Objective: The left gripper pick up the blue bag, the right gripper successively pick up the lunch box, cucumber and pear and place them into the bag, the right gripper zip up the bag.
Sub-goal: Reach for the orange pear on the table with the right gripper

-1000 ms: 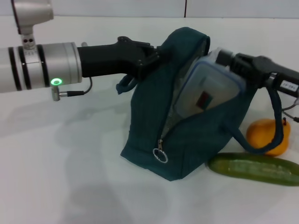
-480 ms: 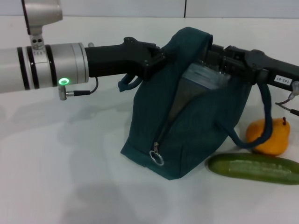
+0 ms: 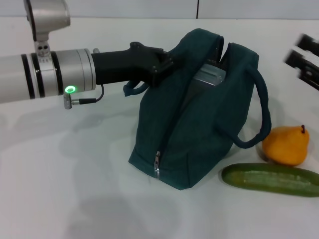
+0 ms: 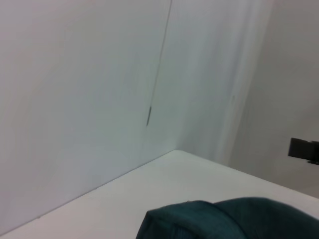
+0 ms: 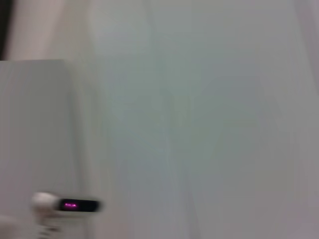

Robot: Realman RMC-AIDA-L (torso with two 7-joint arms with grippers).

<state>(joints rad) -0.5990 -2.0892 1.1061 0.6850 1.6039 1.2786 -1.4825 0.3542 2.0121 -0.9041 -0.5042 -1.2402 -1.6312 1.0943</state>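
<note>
- Teal fabric of the blue bag [image 3: 199,124] is standing upright on the white table [image 3: 75,189], near the middle of the head view, with its top gaping open
- Left claw [image 3: 162,63] is reaching in from the robot's left on a silver arm [image 3: 45,74] with a green light [image 3: 71,90] glowing; it is pinching the bag's upper left edge, its fingers closed on the cloth beside a small loop handle [image 3: 133,88]
- Lunch box [image 3: 209,75] is sitting inside the bag, only a pale corner of it showing through the opening at the top
- Second loop handle [image 3: 259,114] is hanging down the bag's right side, its lower end just beside the pear [image 3: 285,145]
- Pear is resting on the table to the right of the bag, stem pointing up
- Cucumber [image 3: 271,179] is lying flat on the table in front of the pear, one end near the bag's lower right corner
- Zipper pull [image 3: 157,164] is hanging low on the bag's front seam
- Right claw [image 3: 305,60] is showing only as a blurred dark shape at the right edge of the head view, well apart from the bag; I cannot tell how wide its fingers are
- Left wrist view is showing the rounded top of the bag [image 4: 229,219] against pale walls
</note>
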